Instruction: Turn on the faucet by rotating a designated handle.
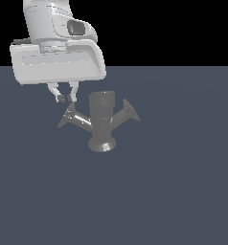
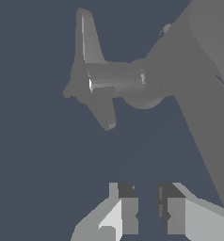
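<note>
I've got the faucet (image 1: 102, 122) standing upright on the dark blue-grey floor (image 1: 183, 191), roughly mid-scene in the exterior view, flared round foot down. Two slanting arms branch off the body. The handle (image 1: 74, 117), the one with the glossy streak on its shaft, points toward the exterior view's left and ends in a spoked knob. The duller arm (image 1: 127, 112) points toward the exterior view's right.

My gripper (image 1: 67, 98) hangs under the white hand, just above the handle's knob. In the exterior view the fingertips (image 1: 61, 99) sit very near the knob's upper edge; I can't tell whether they touch.

Claw state: jaws are parted with a narrow gap, nothing between them. The wrist view confirms it: both fingers (image 2: 125, 207) are visible with floor showing in the gap, and the handle (image 2: 102, 80) lies ahead of them, not between them. The knob shows as separate prongs with the bright streak on the shaft behind it, and the faucet body (image 2: 198, 80) fills one side of that view.
</note>
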Controlling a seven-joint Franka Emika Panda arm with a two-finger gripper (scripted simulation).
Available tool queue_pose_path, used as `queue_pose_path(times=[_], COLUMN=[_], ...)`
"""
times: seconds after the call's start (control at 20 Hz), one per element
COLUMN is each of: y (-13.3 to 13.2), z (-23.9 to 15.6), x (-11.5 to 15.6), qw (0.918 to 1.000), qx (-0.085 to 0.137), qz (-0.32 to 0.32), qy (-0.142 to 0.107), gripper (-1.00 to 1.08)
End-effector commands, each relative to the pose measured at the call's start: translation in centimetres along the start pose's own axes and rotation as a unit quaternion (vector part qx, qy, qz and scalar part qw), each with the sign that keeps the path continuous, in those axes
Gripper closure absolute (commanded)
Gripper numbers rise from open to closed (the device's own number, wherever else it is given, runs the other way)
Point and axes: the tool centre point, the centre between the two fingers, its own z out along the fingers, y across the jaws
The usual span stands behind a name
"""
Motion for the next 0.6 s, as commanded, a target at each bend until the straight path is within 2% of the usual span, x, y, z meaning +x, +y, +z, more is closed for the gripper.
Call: queue_pose_path(times=[0.0,0.05,0.1,0.15,0.2,0.25,0.3,0.35,0.4,0.45,0.5,0.55], y=[2.1,1.6,-0.5,-1.6,-0.8,-1.6,-1.5,0.1,-1.0,1.5,1.9,-0.4], z=[2.7,2.0,0.8,4.1,6.3,4.5,3.4,6.3,9.9,9.0,8.5,4.6], x=[3.0,7.0,5.5,0.2,1.3,6.5,5.9,-1.1,-0.3,3.2,3.0,2.9], qw=[0.9995,0.9991,0.9977,0.9997,0.9997,0.9992,0.9987,0.9994,0.9984,0.9998,0.9998,0.9995], qx=[-0.008,-0.001,0.003,-0.009,-0.015,0.003,0.007,-0.008,-0.018,-0.015,-0.015,0.008], qz=[0.026,-0.018,-0.045,-0.023,-0.012,-0.022,-0.024,-0.034,-0.041,-0.010,-0.005,0.029], qy=[0.016,0.038,0.051,0.008,-0.013,0.033,0.045,-0.002,-0.034,0.005,0.011,-0.008], gripper=[-0.70,0.04,0.04,0.51,0.51,0.43,0.43,0.36,0.36,0.30,0.30,-0.05])
